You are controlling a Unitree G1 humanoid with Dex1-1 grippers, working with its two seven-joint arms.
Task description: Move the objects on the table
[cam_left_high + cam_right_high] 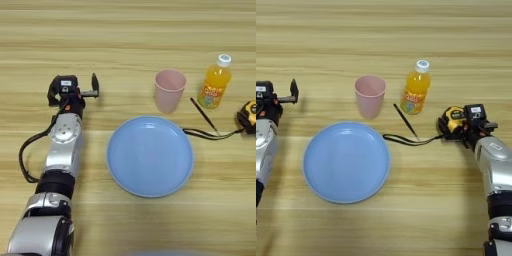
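Observation:
The orange-juice bottle stands upright, white cap on top, just right of a pink cup. To its right the yellow-and-black tape measure lies on the wooden table, its black strap trailing left toward the plate. My right gripper is at the tape measure, pressed against its right side. Far to the left, my left gripper rests open on the table with nothing between its fingers.
A large blue plate lies in the near middle. An empty pink cup stands behind it. A thin dark stick lies slanted between the cup, the bottle and the strap.

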